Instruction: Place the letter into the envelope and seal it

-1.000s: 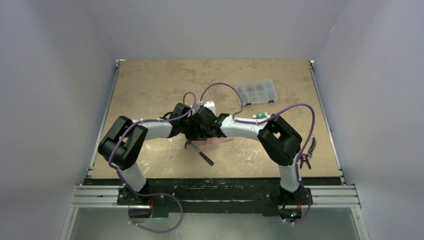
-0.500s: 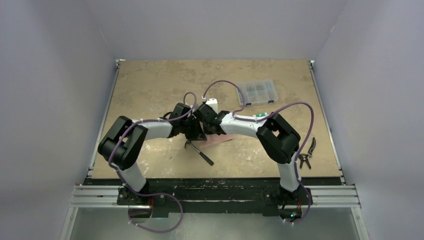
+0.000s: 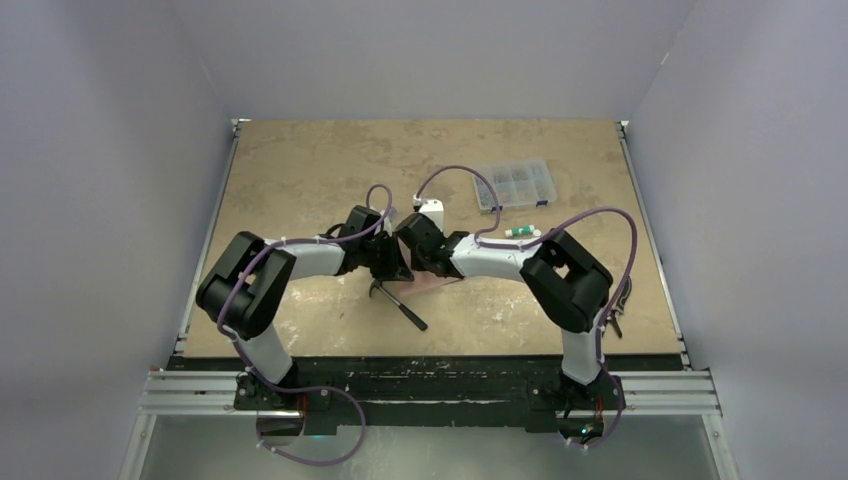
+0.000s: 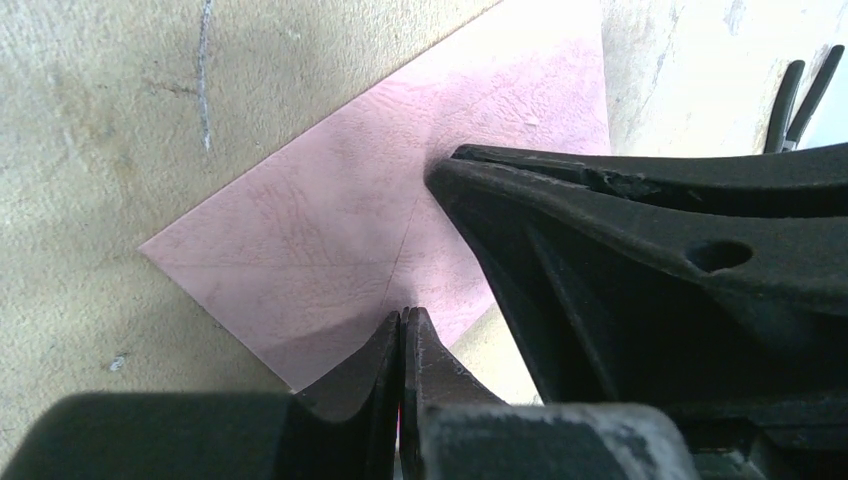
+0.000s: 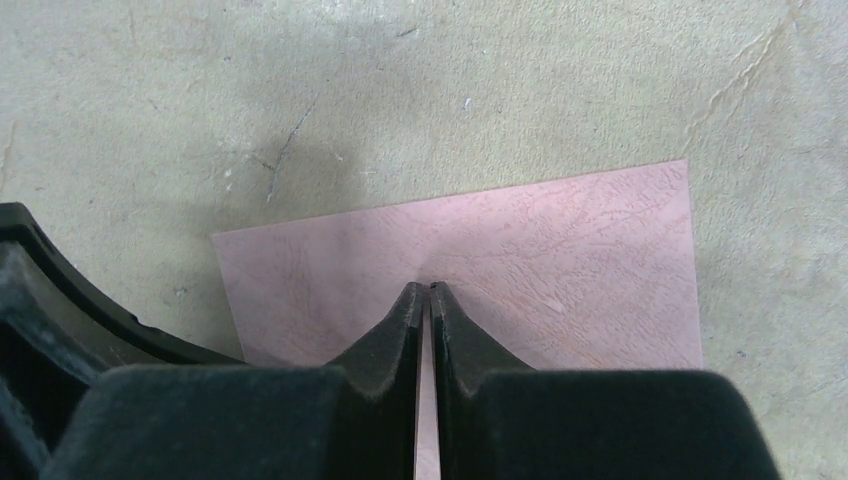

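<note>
Tan tabletop (image 3: 300, 170) fills my views: my left gripper (image 4: 402, 325), fingers pressed together, touches the near edge of the flat pink envelope (image 4: 330, 230) stretching ahead of it, while my right gripper (image 5: 428, 295), fingers likewise together, rests mid-sheet, its long axis crosswise; no separate letter shows.

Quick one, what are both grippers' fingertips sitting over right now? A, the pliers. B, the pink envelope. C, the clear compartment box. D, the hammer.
B: each wrist view shows its gripper, the left gripper and the right gripper, jaws together, with its tips over the flat pink envelope.
</note>
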`<state>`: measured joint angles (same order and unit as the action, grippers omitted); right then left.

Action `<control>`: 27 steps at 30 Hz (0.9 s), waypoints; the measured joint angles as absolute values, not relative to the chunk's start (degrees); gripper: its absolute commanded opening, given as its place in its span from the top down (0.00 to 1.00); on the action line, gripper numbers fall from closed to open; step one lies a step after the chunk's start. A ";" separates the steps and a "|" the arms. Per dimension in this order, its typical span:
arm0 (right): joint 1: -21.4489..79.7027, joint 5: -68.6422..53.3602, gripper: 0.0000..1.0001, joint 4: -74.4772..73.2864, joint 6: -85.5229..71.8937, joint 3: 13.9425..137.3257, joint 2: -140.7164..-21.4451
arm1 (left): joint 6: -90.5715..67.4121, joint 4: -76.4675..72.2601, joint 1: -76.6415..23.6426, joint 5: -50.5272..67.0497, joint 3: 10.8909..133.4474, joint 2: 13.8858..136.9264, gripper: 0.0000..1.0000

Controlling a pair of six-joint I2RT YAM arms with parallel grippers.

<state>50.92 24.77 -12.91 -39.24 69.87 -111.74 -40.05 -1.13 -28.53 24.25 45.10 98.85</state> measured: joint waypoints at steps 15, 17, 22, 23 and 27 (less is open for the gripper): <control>49.76 20.14 0.86 -4.12 -38.28 55.35 -101.82 | -44.31 -2.59 -28.47 20.38 44.23 98.00 1.00; 49.74 18.79 0.87 -3.16 -37.15 53.78 -100.55 | -44.47 -2.70 -28.47 20.38 44.23 98.08 1.00; 49.47 16.23 0.88 -2.92 -33.08 52.29 -99.13 | -45.06 -3.16 -28.36 20.82 44.53 98.70 1.00; 49.43 15.84 0.88 -2.92 -32.32 52.29 -99.13 | -45.21 -3.18 -28.27 20.99 44.62 98.83 1.00; 49.67 15.38 0.88 -2.94 -30.17 52.34 -99.13 | -45.56 -3.49 -28.14 21.41 44.80 99.26 1.00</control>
